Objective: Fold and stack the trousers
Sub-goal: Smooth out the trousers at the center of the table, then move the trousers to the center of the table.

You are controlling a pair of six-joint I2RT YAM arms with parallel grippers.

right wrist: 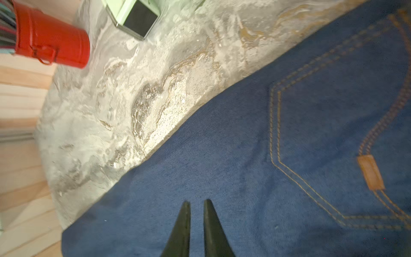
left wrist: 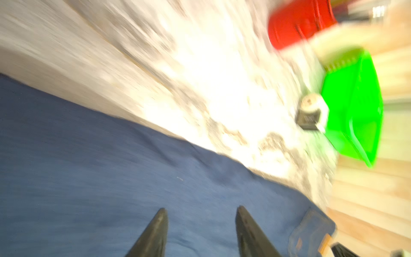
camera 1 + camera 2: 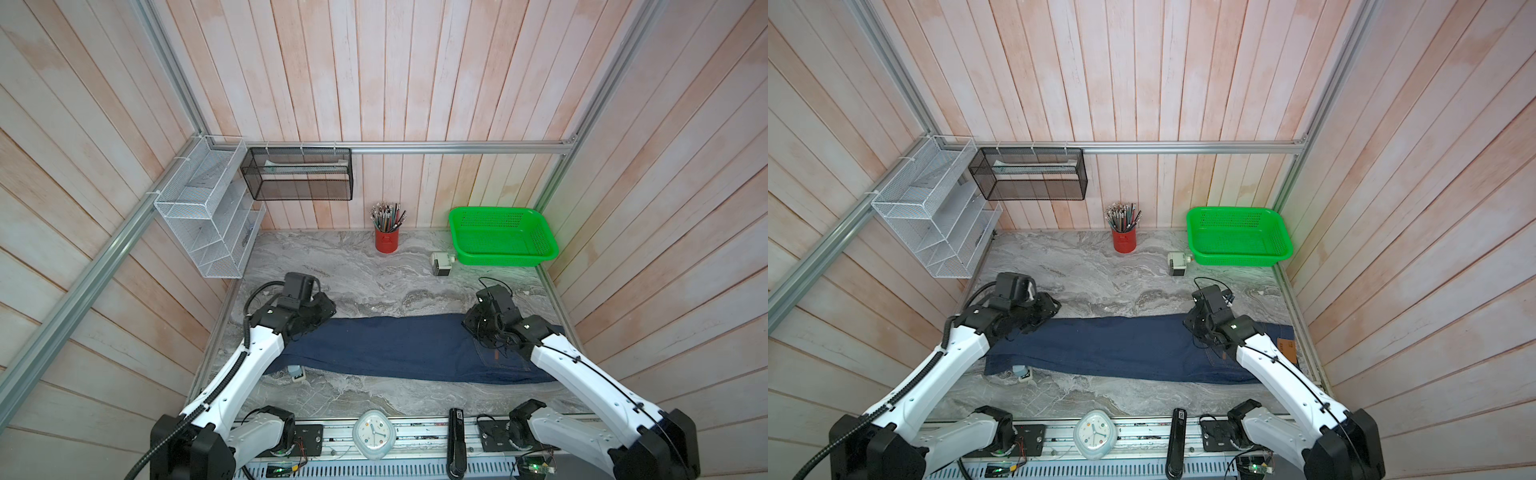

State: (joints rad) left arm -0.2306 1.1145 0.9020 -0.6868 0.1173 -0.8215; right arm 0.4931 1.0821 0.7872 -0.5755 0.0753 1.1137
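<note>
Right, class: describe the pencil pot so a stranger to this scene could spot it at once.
Find the marble tabletop and follow it to the far wooden wall. There, between the black mesh shelf and the green basket, stands the pencil pot: the only red thing, a small cylinder bristling with pencils.

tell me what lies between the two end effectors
Only the trousers, lying flat, span from left end effector to right end effector; both top views show it.
</note>
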